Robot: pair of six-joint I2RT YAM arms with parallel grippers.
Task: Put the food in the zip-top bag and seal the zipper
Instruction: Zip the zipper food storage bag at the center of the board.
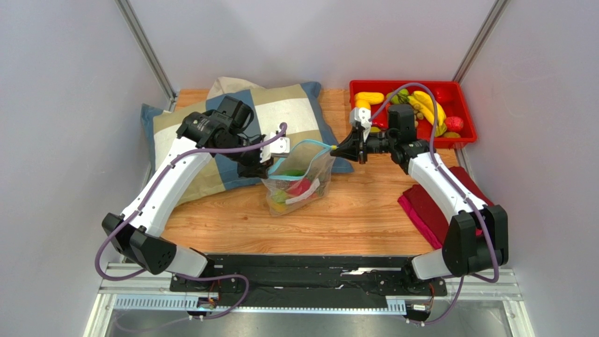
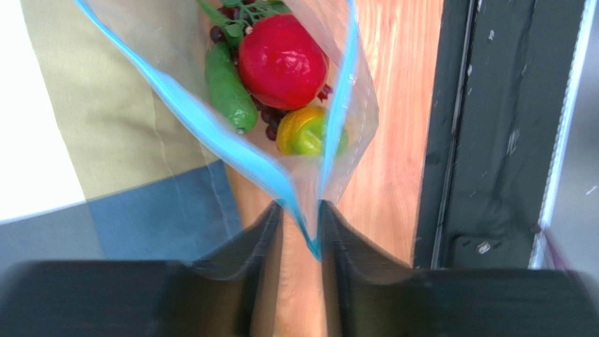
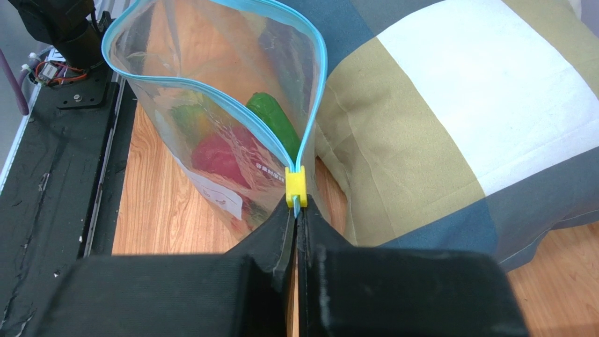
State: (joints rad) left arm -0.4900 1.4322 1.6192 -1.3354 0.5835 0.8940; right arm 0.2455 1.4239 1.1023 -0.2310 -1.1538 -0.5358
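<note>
The zip-top bag (image 1: 299, 179) stands on the table with its mouth open. Inside it lie a red piece (image 2: 282, 60), a green piece (image 2: 228, 88), a yellow-green piece (image 2: 306, 132) and dark grapes. My right gripper (image 3: 297, 210) is shut on the end of the blue zipper (image 2: 181, 105), just behind a yellow slider (image 3: 296, 187). My left gripper (image 2: 300, 210) is at the bag's opposite corner. Its fingers stand slightly apart, with the corner of the blue strip between them. In the top view the left gripper (image 1: 271, 165) and the right gripper (image 1: 344, 149) flank the bag.
A red bin (image 1: 408, 84) at the back right holds bananas (image 1: 429, 105) and other plastic food. A checked pillow (image 1: 239, 126) lies behind the bag on the left. A dark red cloth (image 1: 436, 203) lies under the right arm.
</note>
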